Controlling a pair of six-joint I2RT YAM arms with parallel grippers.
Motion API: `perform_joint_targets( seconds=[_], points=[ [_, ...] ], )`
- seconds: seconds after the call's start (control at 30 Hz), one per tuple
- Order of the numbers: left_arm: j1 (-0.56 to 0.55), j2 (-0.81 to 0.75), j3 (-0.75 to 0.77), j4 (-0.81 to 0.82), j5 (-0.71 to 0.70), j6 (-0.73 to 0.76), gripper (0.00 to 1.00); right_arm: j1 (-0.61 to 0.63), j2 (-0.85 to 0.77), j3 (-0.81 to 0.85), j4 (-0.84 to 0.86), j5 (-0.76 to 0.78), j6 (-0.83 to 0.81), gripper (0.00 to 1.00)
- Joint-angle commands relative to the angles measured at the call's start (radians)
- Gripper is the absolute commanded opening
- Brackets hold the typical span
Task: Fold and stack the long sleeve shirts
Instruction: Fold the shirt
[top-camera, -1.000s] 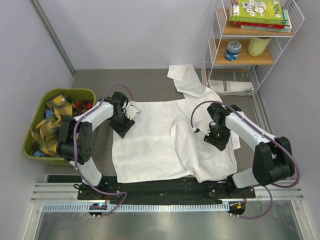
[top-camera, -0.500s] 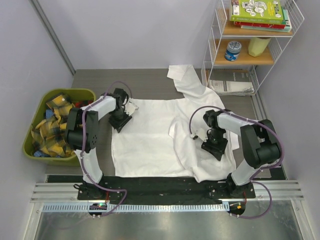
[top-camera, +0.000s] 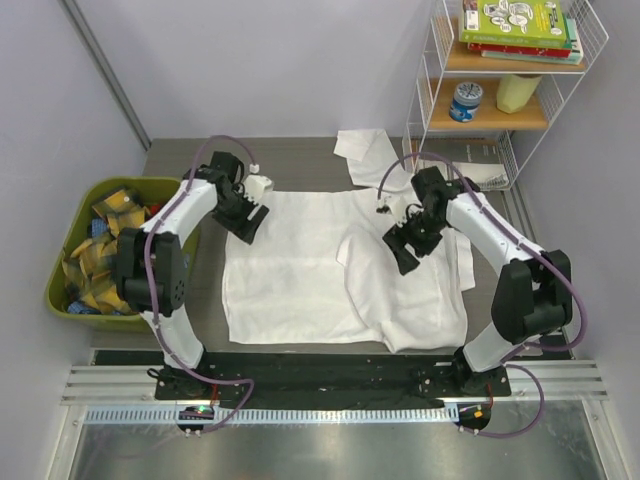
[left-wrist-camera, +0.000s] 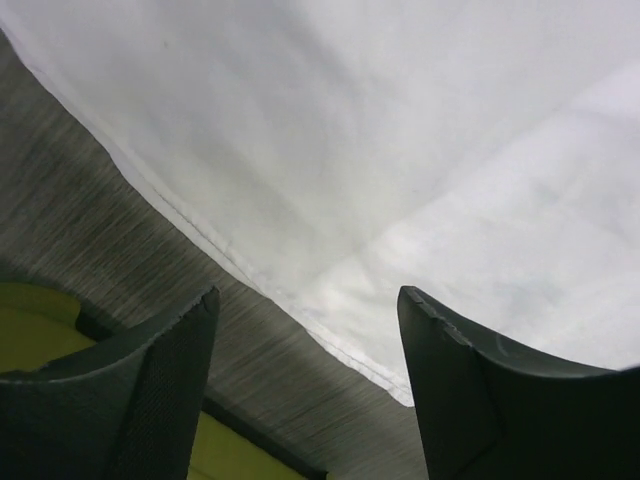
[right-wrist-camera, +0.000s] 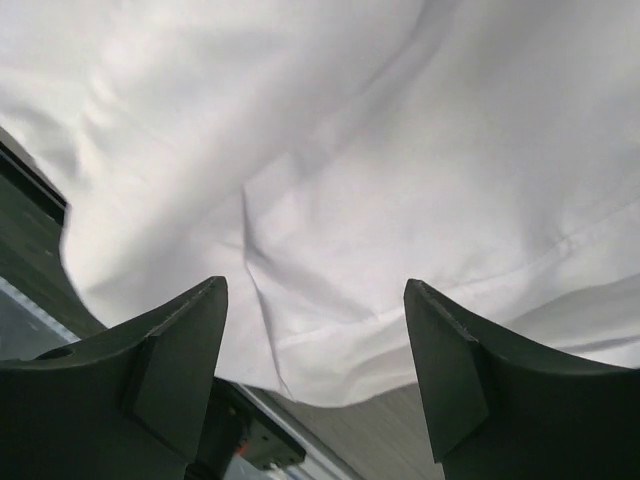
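Top camera first: a white long sleeve shirt (top-camera: 300, 275) is spread flat on the tabletop (top-camera: 300, 158), filling the space between the two arms. The left claw (top-camera: 247, 222) hangs over its far left corner and the right claw (top-camera: 403, 257) over the rumpled, doubled-over right half. A loose white bit trails off beyond the right claw toward the wire shelf (top-camera: 425, 120). Can't tell if that's a sleeve or a second shirt. Out past the left claw is a green bin (top-camera: 170, 185) full of plaid cloths (top-camera: 100, 250).

Left wrist cam: both fingers (left-wrist-camera: 150, 390) stand wide apart with nothing between them, so it's let go. The shirt's stitched edge runs right under the gap, bare tabletop on the near side.

Right wrist cam: same deal, spread and empty, creased white fabric below and the hem just ahead of the tips.

My read is we're mid-fold, between grabs. Next up, each claw needs to drop and pinch an edge, then carry it across. The tricky part looks like the right side, where the layers are bunched and it could snag more than one.

Writing-wise, the shelf has books (top-camera: 520, 22), a tin (top-camera: 467, 100) and some papers (top-camera: 462, 172), all too small to read.
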Motion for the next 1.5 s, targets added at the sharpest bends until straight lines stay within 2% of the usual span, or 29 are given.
perform_joint_targets(
  seconds=[0.0, 0.03, 0.23, 0.3, 0.33, 0.37, 0.47, 0.53, 0.67, 0.73, 0.77, 0.8, 0.87, 0.9, 0.93, 1.0, 1.03, 1.17, 1.23, 1.37, 1.47],
  points=[
    [-0.005, -0.169, 0.014, -0.023, 0.168, -0.038, 0.75, 0.0, 0.051, 0.11, 0.044, -0.248, 0.236, 0.79],
    [-0.005, -0.186, 0.011, -0.021, 0.198, -0.046, 0.8, 0.002, 0.074, 0.121, 0.081, -0.262, 0.294, 0.8],
    [-0.005, -0.267, 0.029, -0.011, 0.245, -0.104, 0.83, 0.052, 0.206, 0.129, 0.205, -0.287, 0.413, 0.82],
    [-0.005, -0.281, 0.038, -0.018, 0.245, -0.11, 0.83, 0.074, 0.234, 0.121, 0.215, -0.302, 0.413, 0.76],
    [-0.005, -0.283, 0.038, -0.02, 0.243, -0.107, 0.83, 0.094, 0.242, 0.121, 0.199, -0.322, 0.402, 0.68],
    [-0.003, -0.287, 0.037, -0.02, 0.239, -0.104, 0.82, 0.1, 0.246, 0.121, 0.182, -0.345, 0.388, 0.43],
    [-0.003, -0.301, 0.025, -0.018, 0.225, -0.089, 0.81, 0.134, 0.161, 0.089, 0.109, -0.463, 0.267, 0.02],
    [-0.005, -0.313, 0.016, -0.017, 0.223, -0.086, 0.8, 0.163, 0.045, 0.049, 0.065, -0.486, 0.174, 0.01],
    [-0.003, -0.324, -0.003, -0.009, 0.226, -0.087, 0.79, 0.298, -0.086, 0.005, -0.052, -0.506, 0.036, 0.01],
    [-0.003, -0.324, -0.006, -0.003, 0.232, -0.094, 0.79, 0.379, -0.141, -0.033, -0.06, -0.474, 0.002, 0.01],
    [-0.003, -0.316, -0.008, -0.004, 0.231, -0.098, 0.79, 0.423, -0.209, -0.064, -0.042, -0.395, 0.005, 0.01],
    [-0.003, -0.307, -0.008, -0.007, 0.235, -0.097, 0.79, 0.536, -0.241, -0.125, -0.017, -0.347, 0.014, 0.01],
    [-0.003, -0.268, -0.009, -0.014, 0.235, -0.097, 0.79, 0.594, -0.278, -0.173, 0.043, -0.237, 0.043, 0.17],
    [-0.005, -0.249, -0.001, -0.015, 0.232, -0.097, 0.79, 0.584, -0.269, -0.166, 0.044, -0.206, 0.057, 0.25],
    [-0.005, -0.229, 0.002, -0.011, 0.232, -0.095, 0.79, 0.568, -0.26, -0.15, 0.04, -0.192, 0.063, 0.42],
    [-0.023, -0.165, 0.014, 0.005, 0.21, -0.086, 0.77, 0.521, -0.251, -0.1, 0.024, -0.199, 0.043, 0.64],
    [-0.037, -0.142, 0.032, 0.006, 0.171, -0.074, 0.76, 0.429, -0.249, -0.081, 0.017, -0.219, 0.034, 0.75],
    [-0.132, -0.024, 0.051, 0.011, 0.066, -0.066, 0.73, 0.199, -0.188, 0.029, -0.045, -0.239, -0.018, 0.77],
    [-0.155, 0.032, 0.04, 0.028, 0.024, -0.065, 0.72, 0.136, -0.151, 0.023, -0.026, -0.16, -0.022, 0.76],
    [-0.163, 0.087, -0.007, 0.031, -0.103, -0.034, 0.67, -0.013, -0.064, -0.039, 0.053, -0.011, -0.006, 0.67],
    [-0.144, 0.069, -0.084, 0.04, -0.159, 0.012, 0.63, -0.074, 0.015, -0.096, 0.13, 0.075, -0.014, 0.6]
  ],
)
